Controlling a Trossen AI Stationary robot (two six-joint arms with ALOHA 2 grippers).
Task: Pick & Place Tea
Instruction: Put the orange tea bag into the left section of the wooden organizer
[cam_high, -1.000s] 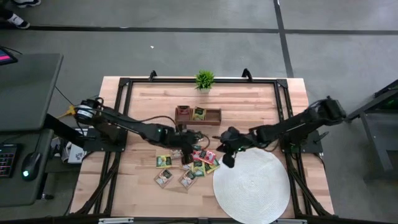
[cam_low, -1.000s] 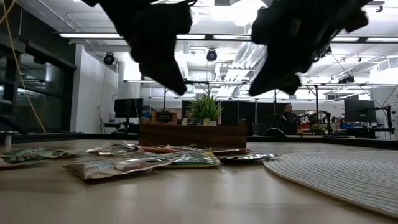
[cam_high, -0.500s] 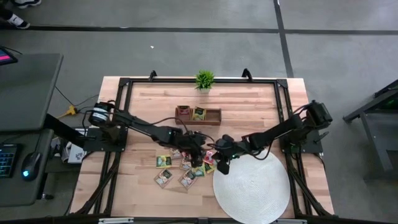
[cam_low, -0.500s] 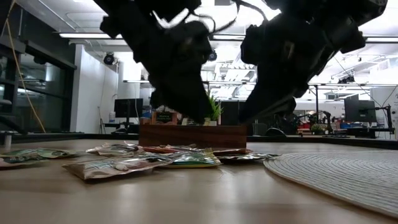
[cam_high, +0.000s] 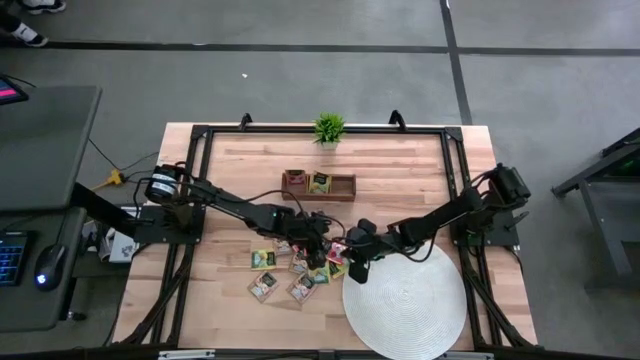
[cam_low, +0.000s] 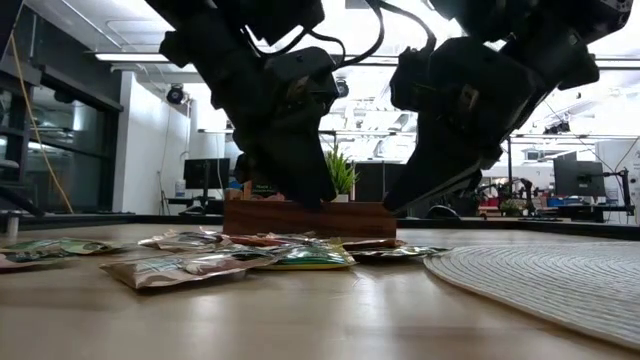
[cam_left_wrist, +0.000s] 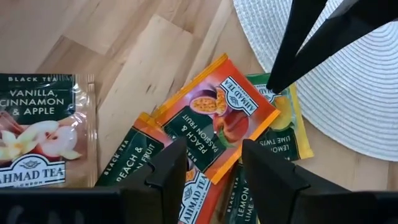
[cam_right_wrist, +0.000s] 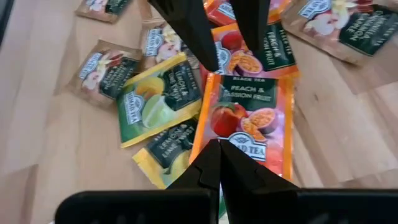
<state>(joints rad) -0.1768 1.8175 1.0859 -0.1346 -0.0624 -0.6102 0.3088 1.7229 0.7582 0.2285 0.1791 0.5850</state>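
The tea, a loose pile of small flat foil packets in orange-red, yellow-green and brown with dark labels (cam_high: 305, 268), lies on the pale wooden table (cam_high: 400, 170) just left of the round white woven mat (cam_high: 405, 300), a few packets nearest it touching or overlapping its edge. Nearest my cameras, the left gripper (cam_left_wrist: 214, 165) hangs low over an orange peach and passion fruit packet (cam_left_wrist: 214, 118), its fingers (cam_left_wrist: 168, 171) set a narrow packet-width apart with nothing between them. The right gripper (cam_right_wrist: 219, 163) points at a second orange peach packet (cam_right_wrist: 245, 124), its two fingers pressed together, holding nothing. Over the past second both arms have dropped and shifted only slightly sideways: the left gripper has stayed over the pile's middle (cam_high: 318, 248), and the right gripper has stayed at the pile's right side (cam_high: 357, 268). I judge this to mean the left grasp is about to begin, though the two tools are close and could clash. Farther back stands the dark wooden tray (cam_high: 318, 185) with a packet or two in it, and beyond that a small green potted plant (cam_high: 328, 128).
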